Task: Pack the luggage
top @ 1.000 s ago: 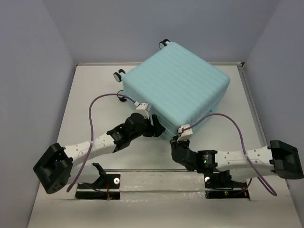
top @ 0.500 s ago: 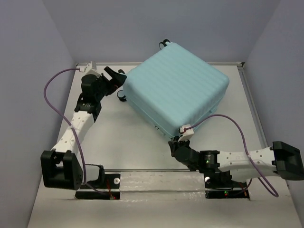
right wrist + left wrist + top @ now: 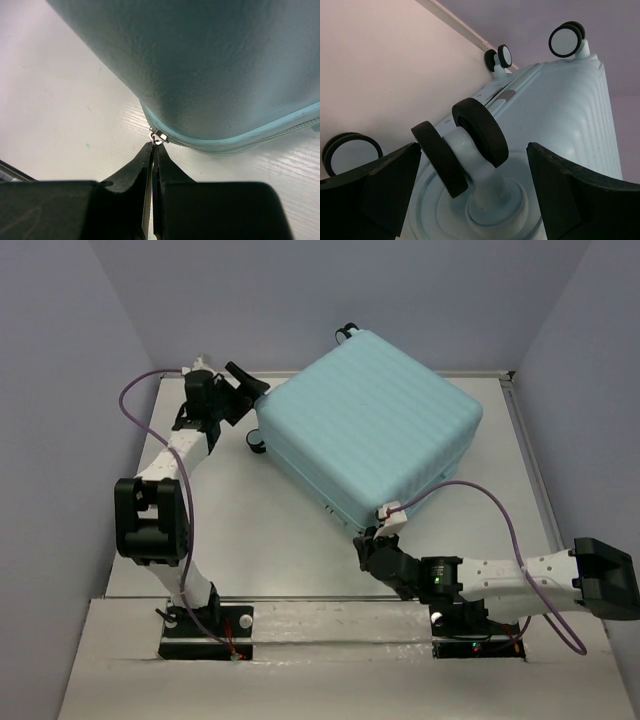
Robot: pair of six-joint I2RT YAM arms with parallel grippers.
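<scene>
The large pale aqua-blue hard-shell suitcase (image 3: 370, 420), its ribbed shell closed, lies flat on the white table (image 3: 250, 540), turned so one corner points to the near edge; it fills the far middle and far right of the surface. The left arm reaches along the left side to the far left corner, where the left gripper (image 3: 243, 395) sits at the wheel end of the suitcase. In the left wrist view its two black fingers (image 3: 380, 185) stand wide apart on either side of a black twin caster wheel on a pale blue stem (image 3: 480, 130), with a gap between the wheel and each finger, so nothing is gripped. Three more black-and-white caster wheels show in that view: one at the left by the table (image 3: 352, 152), and two farther off along the suitcase end (image 3: 498, 57) (image 3: 567, 39). The right arm lies low across the near right of the table, and the right gripper (image 3: 372, 540) is at the suitcase's near corner. In the right wrist view its fingertips (image 3: 145, 155) are pressed together, and a small silver zipper pull (image 3: 157, 136) sits right at their ends, on the pale blue zipper track (image 3: 240, 140) that runs round the shell. Whether the pull is pinched between the tips cannot be told.
</scene>
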